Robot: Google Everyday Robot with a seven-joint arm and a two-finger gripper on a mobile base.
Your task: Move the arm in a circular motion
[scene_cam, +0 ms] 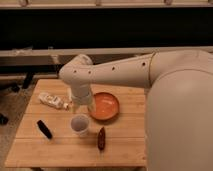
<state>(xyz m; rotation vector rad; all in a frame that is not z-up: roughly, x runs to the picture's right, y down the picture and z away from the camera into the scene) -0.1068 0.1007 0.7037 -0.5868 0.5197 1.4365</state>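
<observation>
Nearest you, the arm (125,70) fills the right side, reaches left over the table (60,150), then bends down; its gripper (84,102) hangs mid-table above the white cup (80,124). Whether it grips anything, you cannot tell.

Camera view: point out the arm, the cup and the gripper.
arm (115,70), camera view, mid forearm segment.
cup (80,129), camera view, front wall.
gripper (83,104), camera view, arm's downward tip, just behind the cup.
</observation>
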